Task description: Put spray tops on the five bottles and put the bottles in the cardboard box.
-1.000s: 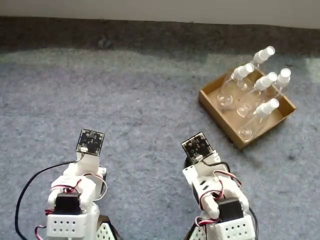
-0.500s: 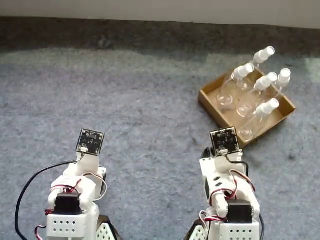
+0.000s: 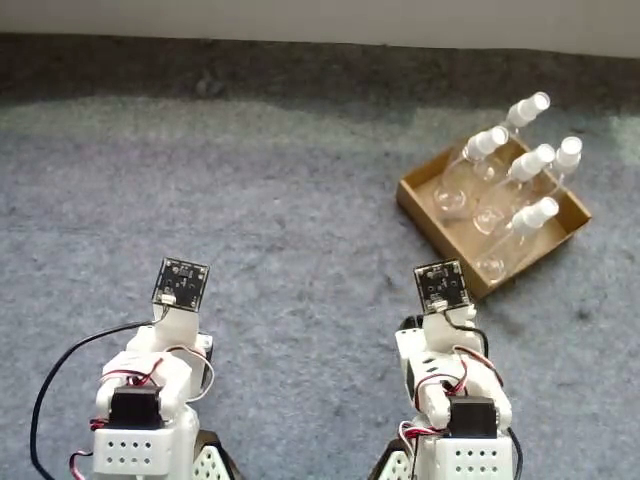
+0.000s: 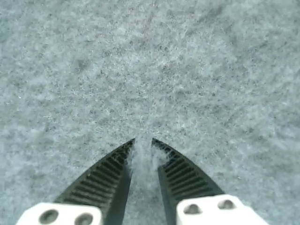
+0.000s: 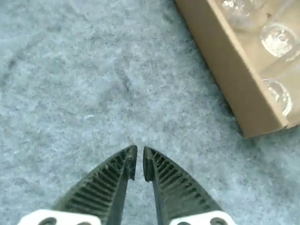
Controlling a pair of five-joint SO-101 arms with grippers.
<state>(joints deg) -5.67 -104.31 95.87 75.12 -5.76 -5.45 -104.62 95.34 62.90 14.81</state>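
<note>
**Right arm swung over toward the filled cardboard box**

Seen from above: a grey, felt-like counter (image 3: pixel 280 180) with two arms side by side at the near edge. At the far right, a shallow cardboard box (image 3: pixel 438 243), set at a slant and holding five clear bottles (image 3: pixel 497 208) packed close together. Each bottle capped with a white spray top (image 3: pixel 533 160), all tops pointing away from the arms, two of them jutting past the far rim.

Left arm (image 3: pixel 181 283) in the same spot as a second ago, well apart from the box. Left gripper (image 4: pixel 143 140) over bare felt, fingers (image 4: pixel 101 180) drawn in to a narrow slit, holding nothing.

Right arm (image 3: pixel 441 285) changed. A second ago, angled toward the middle of the counter. Half a second ago, swung over toward the box. Now settled a touch back from that, just short of the box's near corner. Right gripper (image 5: pixel 139 149) over felt, fingers (image 5: pixel 105 185) almost touching at the tips, holding nothing. Close beside it, the box's brown wall, with round bottle bases (image 5: pixel 276 40) behind.
</note>
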